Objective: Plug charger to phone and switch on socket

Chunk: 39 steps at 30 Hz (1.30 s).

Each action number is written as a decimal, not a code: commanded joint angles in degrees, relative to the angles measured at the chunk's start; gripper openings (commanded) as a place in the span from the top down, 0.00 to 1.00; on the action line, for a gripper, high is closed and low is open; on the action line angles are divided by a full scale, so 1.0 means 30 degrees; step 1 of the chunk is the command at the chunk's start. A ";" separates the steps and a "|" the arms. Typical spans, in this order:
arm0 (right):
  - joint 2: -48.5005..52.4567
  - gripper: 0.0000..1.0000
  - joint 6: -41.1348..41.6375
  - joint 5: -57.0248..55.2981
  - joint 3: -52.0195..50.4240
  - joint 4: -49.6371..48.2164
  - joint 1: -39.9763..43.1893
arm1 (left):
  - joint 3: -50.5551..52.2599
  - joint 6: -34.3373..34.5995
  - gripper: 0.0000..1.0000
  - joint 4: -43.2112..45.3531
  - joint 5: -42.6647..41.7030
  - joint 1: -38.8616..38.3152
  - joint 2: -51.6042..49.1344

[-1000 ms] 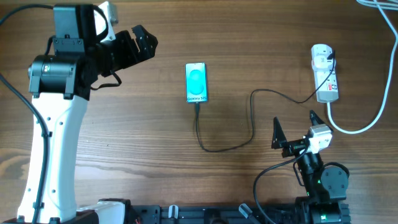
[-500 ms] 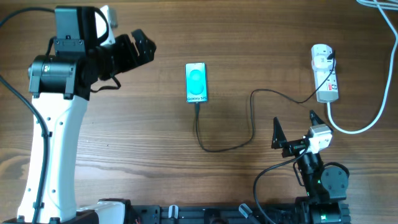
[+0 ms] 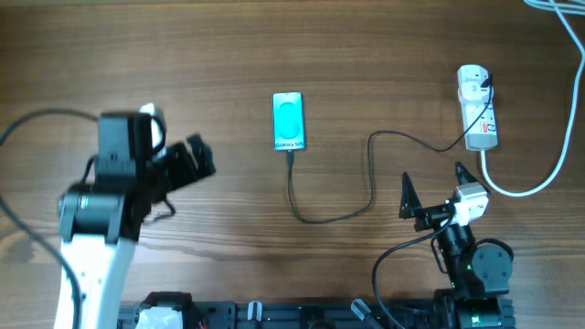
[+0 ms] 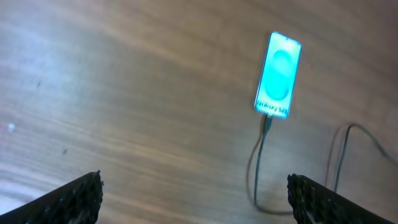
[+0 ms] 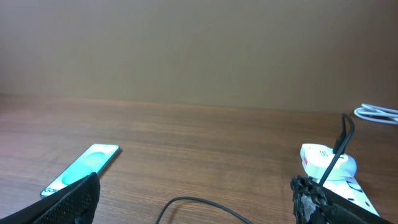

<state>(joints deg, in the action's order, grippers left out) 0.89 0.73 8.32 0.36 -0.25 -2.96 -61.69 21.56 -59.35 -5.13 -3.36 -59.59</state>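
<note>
The phone (image 3: pixel 288 120) lies flat mid-table with its cyan screen lit; the left wrist view has the phone (image 4: pixel 278 76) at upper right. The charger (image 3: pixel 370 174), a thin black cable, meets the phone's lower edge, loops across the wood and runs up to the socket (image 3: pixel 477 119) at the right. My left gripper (image 3: pixel 203 155) is open and hangs left of the phone, well apart from it. At the front right my right gripper (image 3: pixel 434 187) is open too, below the socket and holding nothing. The right wrist view shows phone (image 5: pixel 81 169), charger (image 5: pixel 205 204) and socket (image 5: pixel 326 163).
A thick white cord (image 3: pixel 535 185) leaves the socket and curves off toward the right edge. The left arm's white body (image 3: pixel 87 265) stands over the front left of the table. The right arm's base (image 3: pixel 471 265) sits at the front right.
The left arm has drawn back from the far left toward the table's front, its open gripper now lower and left of the phone. The right arm, phone and charger have not moved.
</note>
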 commanded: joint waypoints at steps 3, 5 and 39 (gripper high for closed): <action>-0.0226 0.00 -0.0117 -0.0182 -0.0022 -0.0073 -0.0080 | 0.1268 -0.0109 0.00 0.0073 0.0452 0.0124 0.2696; -0.0226 0.00 -0.0117 -0.0182 -0.0022 -0.0073 -0.0080 | 0.2033 -0.0597 0.00 0.0546 0.0430 0.0124 0.3687; -0.0226 0.00 -0.0117 -0.0182 -0.0022 -0.0066 -0.0080 | 1.8156 -0.2200 0.00 1.7733 0.3810 0.0605 1.8826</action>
<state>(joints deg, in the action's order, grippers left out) 0.89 0.71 8.32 0.36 -0.25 -2.96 -8.86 16.23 -6.37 3.36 -3.18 -6.33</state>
